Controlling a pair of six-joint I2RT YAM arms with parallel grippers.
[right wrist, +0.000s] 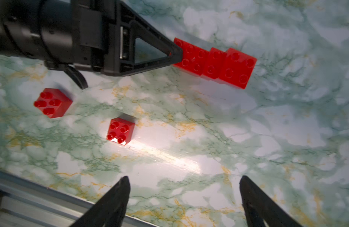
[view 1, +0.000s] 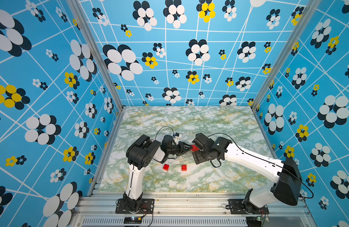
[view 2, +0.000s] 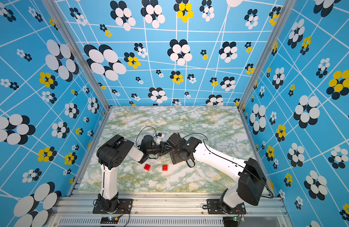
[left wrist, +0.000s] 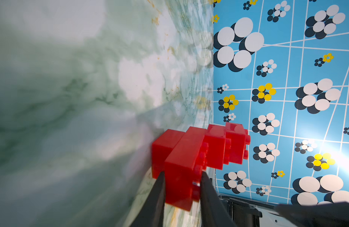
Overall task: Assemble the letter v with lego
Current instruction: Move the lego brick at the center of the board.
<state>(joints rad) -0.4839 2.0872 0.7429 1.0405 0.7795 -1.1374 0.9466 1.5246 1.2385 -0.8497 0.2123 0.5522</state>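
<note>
Right arm (view 1: pixel 248 159), nearest the lens, reaches over the marbled green desk (view 1: pixel 218 121) toward the left arm (view 1: pixel 142 151). Its right fingers (right wrist: pixel 118 196) are spread wide and empty above the bare surface. Left fingers (left wrist: pixel 158 196) are clamped on one end of a stepped run of joined red lego bricks (right wrist: pixel 214 62) at mid-desk, while the left loose brick (view 1: pixel 166 167) and the right loose brick (view 1: pixel 184 167), both square, sit studs-up and apart, nearer the arm bases.
</note>
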